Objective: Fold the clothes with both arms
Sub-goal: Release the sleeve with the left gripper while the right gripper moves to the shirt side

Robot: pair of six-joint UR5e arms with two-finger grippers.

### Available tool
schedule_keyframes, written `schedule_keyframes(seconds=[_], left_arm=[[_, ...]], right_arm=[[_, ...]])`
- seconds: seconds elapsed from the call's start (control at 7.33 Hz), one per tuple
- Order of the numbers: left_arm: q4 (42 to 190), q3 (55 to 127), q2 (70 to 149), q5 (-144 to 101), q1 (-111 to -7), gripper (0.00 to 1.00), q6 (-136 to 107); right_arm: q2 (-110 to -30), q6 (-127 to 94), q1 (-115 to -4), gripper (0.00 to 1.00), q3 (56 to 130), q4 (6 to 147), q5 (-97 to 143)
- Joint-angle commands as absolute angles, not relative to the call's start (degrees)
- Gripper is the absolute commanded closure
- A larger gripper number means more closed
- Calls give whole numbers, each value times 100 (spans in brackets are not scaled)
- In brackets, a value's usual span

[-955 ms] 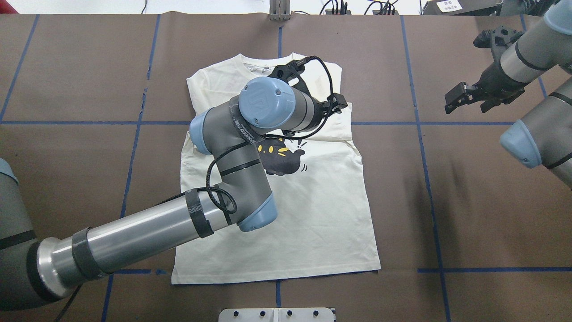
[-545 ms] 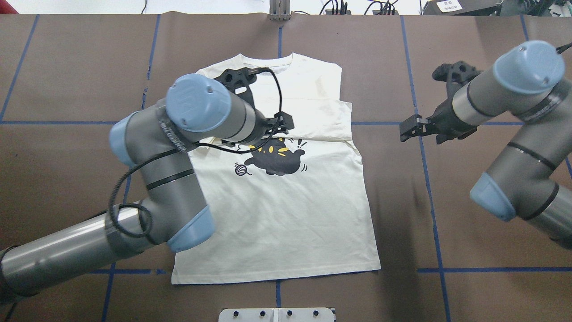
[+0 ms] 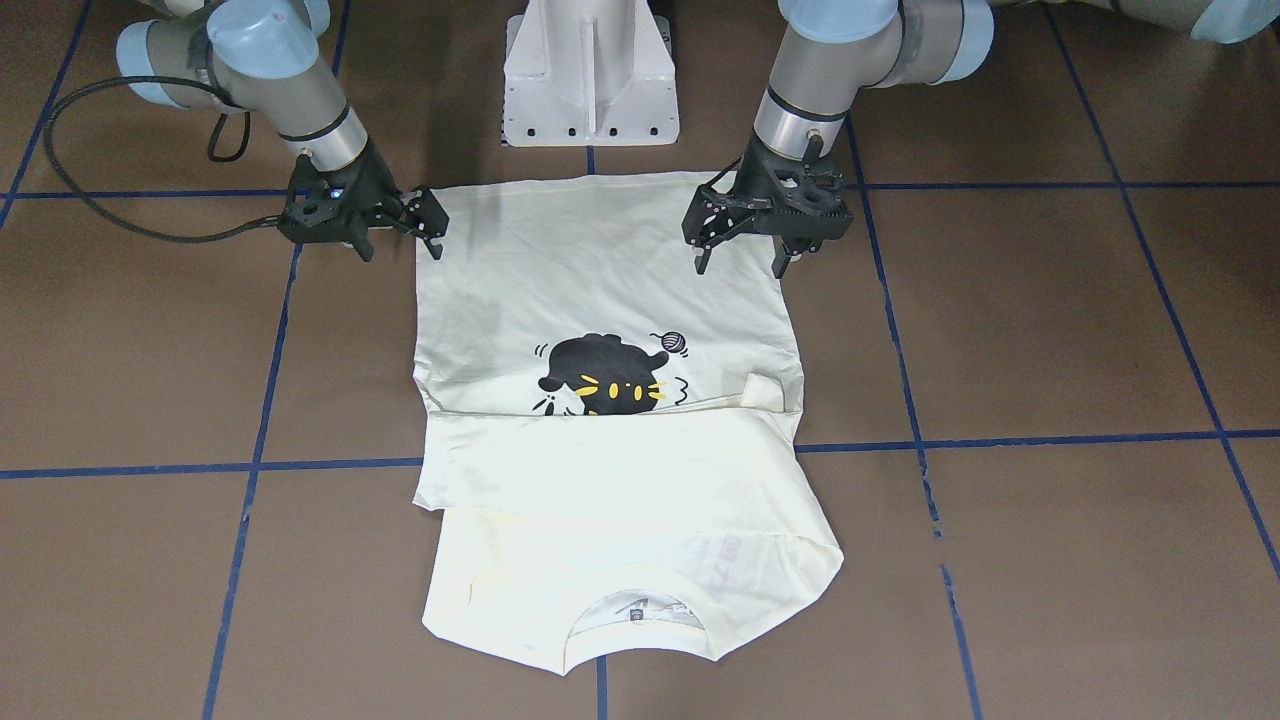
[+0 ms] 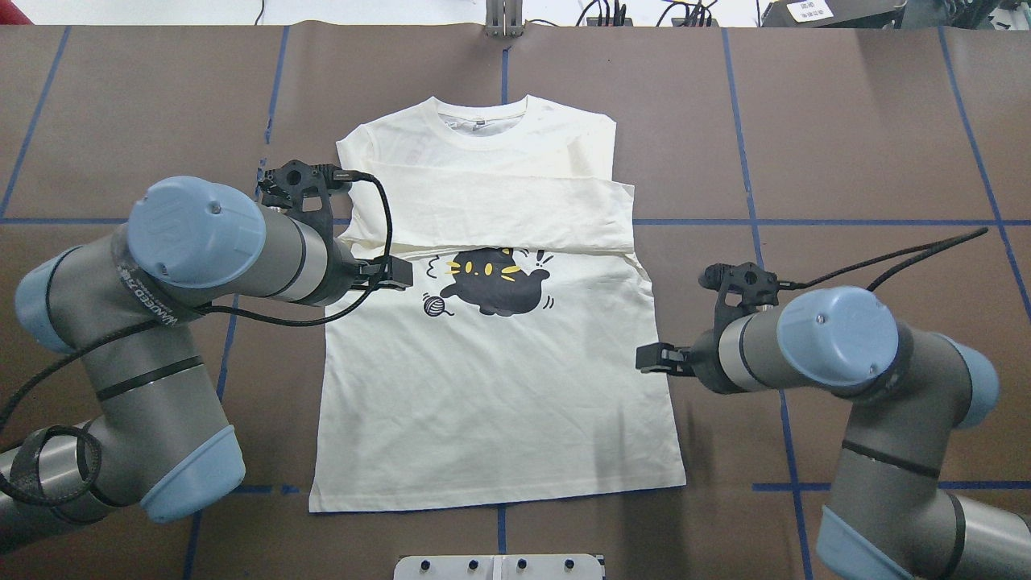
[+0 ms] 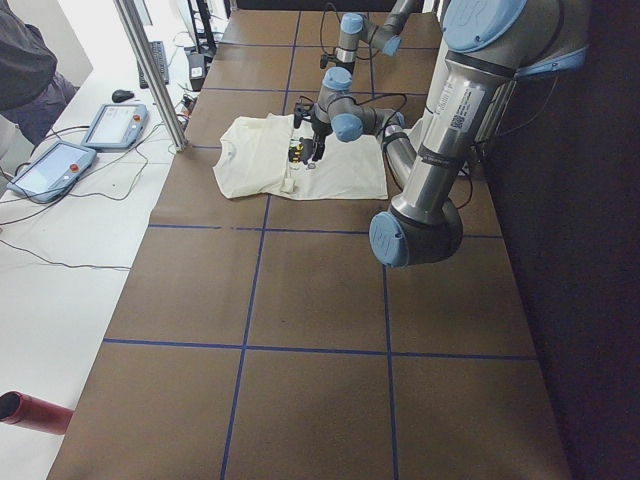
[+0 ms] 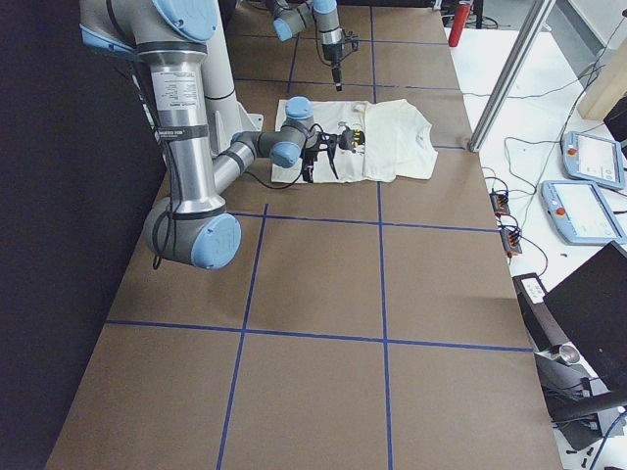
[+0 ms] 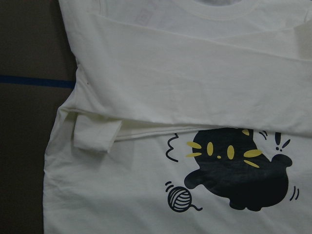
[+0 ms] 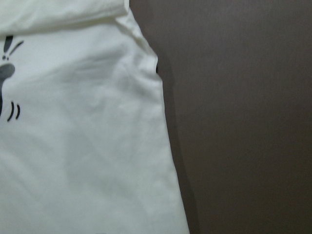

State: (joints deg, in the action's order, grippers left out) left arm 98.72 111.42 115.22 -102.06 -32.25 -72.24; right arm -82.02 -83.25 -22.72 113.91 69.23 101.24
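Observation:
The cream-white T-shirt (image 4: 499, 403) lies flat on the brown table, collar away from the robot. Both sleeves are folded across the chest above the black cat print (image 4: 495, 282). My left gripper (image 3: 738, 262) hovers open over the shirt's left side with nothing between its fingers. In the overhead view the left gripper (image 4: 396, 272) shows beside the print. My right gripper (image 3: 400, 240) hangs open above the shirt's right edge, also seen as right gripper (image 4: 654, 358). The left wrist view shows the folded sleeve cuff (image 7: 97, 136) and the print (image 7: 234, 180). The right wrist view shows the shirt's right edge (image 8: 161, 122).
The white pedestal base (image 3: 590, 70) stands just behind the hem. Blue tape lines cross the table. Two operator pendants (image 6: 588, 157) lie on a white bench beyond the table's far edge, and a person (image 5: 25, 70) stands at its end. A red cylinder (image 5: 30, 412) lies off the table.
The left arm pulled back from over the shirt's chest to its left side. The right arm swung in from the far right and came down beside the shirt's right edge.

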Motion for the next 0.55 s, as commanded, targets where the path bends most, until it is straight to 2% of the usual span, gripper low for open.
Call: schedule_keyframes(seconds=[0.0, 0.41], left_arm=[[9853, 11214, 11461, -10213, -3234, 0, -7207], [9844, 11294, 11461, -10213, -3234, 0, -7207]], right_arm=[[-8569, -8727, -1286, 0, 11646, 6961, 9416], [-8587, -8728, -1143, 1, 11610, 7066, 9422]])
